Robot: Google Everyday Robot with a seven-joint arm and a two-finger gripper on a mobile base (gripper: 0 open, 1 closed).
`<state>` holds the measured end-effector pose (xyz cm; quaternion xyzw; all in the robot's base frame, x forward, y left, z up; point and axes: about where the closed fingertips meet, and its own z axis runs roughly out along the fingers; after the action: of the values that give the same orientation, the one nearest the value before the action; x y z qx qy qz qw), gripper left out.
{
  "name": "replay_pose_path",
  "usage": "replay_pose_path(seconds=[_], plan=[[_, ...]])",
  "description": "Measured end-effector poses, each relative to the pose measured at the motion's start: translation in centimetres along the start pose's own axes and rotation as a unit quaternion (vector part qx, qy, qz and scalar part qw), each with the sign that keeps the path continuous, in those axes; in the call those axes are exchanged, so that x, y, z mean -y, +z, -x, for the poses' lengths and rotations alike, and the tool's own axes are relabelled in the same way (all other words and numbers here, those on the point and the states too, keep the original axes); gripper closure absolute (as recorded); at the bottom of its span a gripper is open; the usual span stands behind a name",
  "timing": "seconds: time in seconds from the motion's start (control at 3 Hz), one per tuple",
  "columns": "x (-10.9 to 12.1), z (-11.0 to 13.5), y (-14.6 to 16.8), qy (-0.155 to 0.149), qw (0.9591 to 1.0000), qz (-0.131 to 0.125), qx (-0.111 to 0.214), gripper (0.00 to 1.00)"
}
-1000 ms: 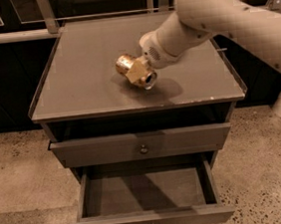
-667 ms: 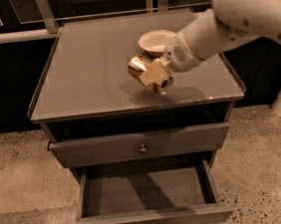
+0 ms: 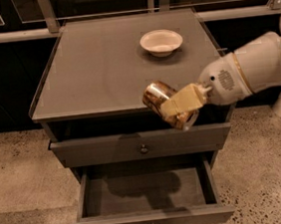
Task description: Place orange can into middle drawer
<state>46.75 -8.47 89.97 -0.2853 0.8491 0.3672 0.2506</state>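
On a speckled floor [image 3: 15, 162] stands a grey cabinet [image 3: 100, 63], a white bowl [image 3: 161, 41] on top. The gripper [image 3: 174, 108], at the front edge, clamps the orange can [image 3: 156, 95] tilted, seemingly clear of the top, above the open middle drawer [image 3: 147, 221], ready for lowering.

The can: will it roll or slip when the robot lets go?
Likely light: the gripper holds the can tilted in mid-air above the open drawer. With round sides, released like this it may well roll. Its smooth metal could slip.
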Motion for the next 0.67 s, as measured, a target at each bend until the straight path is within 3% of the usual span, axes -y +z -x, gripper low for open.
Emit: replay_pose_path(seconds=[0.33, 0.67], plan=[[-2.95, -3.90, -1.34, 0.054, 0.9977, 0.037, 0.015, 1.00], [-3.11, -4.58, -1.77, 0.069, 0.9965, 0.041, 0.022, 1.00]])
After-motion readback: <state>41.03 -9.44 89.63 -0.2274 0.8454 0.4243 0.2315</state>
